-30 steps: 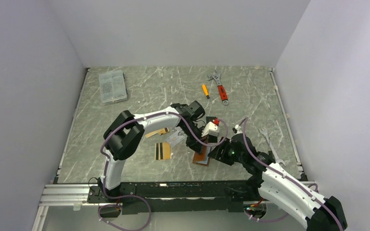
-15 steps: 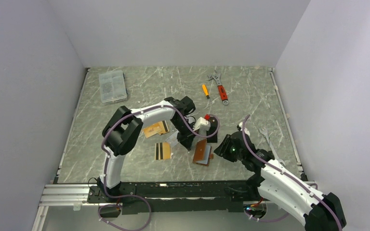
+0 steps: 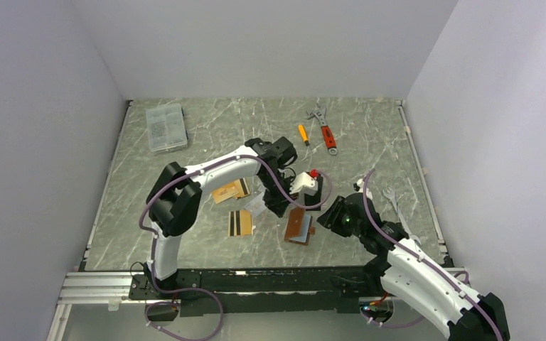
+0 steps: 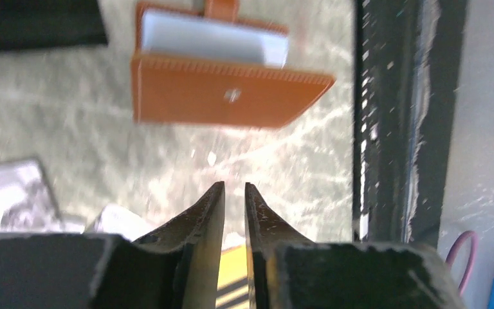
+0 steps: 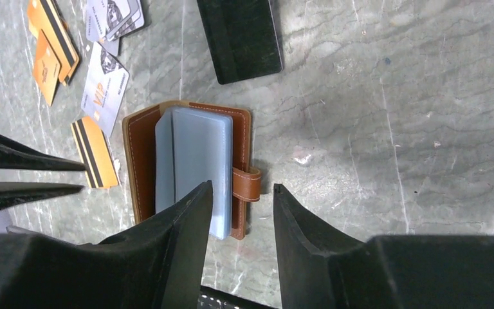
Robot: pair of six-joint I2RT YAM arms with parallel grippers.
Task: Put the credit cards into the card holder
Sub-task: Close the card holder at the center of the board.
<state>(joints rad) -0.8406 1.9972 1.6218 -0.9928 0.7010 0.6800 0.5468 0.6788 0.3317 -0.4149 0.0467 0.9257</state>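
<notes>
Several cards (image 5: 105,87) at ten o'clock of wallet (image 5: 139,164): thin, stiff, likely slick; pinch by edge. Left gripper (image 4: 234,193) barely parted, empty; right gripper (image 5: 241,196) half open, empty.

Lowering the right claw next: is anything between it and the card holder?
Nothing visible. The right claw hangs just right of the open card holder with only air between them; the left claw sits off to one side.
</notes>
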